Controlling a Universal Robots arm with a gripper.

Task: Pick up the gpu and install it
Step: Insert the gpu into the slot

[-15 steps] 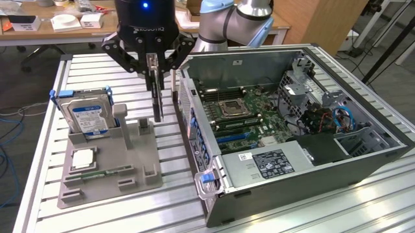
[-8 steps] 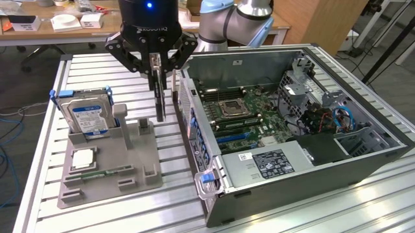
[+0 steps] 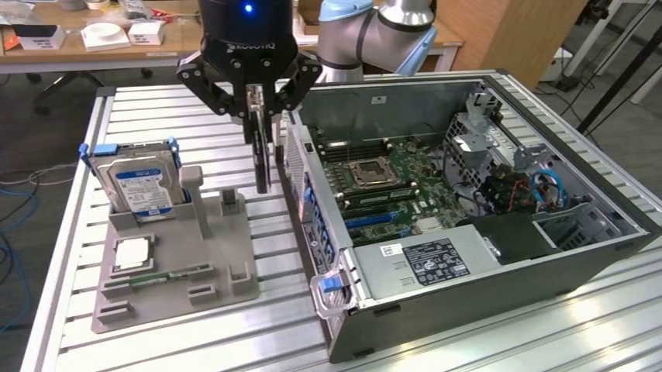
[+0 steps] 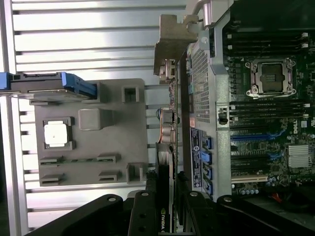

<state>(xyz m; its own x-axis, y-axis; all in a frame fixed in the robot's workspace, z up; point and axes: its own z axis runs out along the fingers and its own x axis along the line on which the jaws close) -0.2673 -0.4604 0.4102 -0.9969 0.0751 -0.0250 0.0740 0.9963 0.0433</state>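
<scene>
Toward the table's (image 3: pixel 207 341) left edge in the exterior view, a grey holder (image 3: pixel 176 287) carries an upright hard drive (image 3: pixel 139 186) at its far corner. Just right of the drive hangs the claw (image 3: pixel 260 105), fingers pinched partway in on the top of the gpu (image 3: pixel 263 159). The card is upright and edge-on, its lower end seemingly just clear of the holder. Right again, the open computer case (image 3: pixel 497 310) sits beside the card, motherboard (image 3: pixel 383 186) exposed.
</scene>
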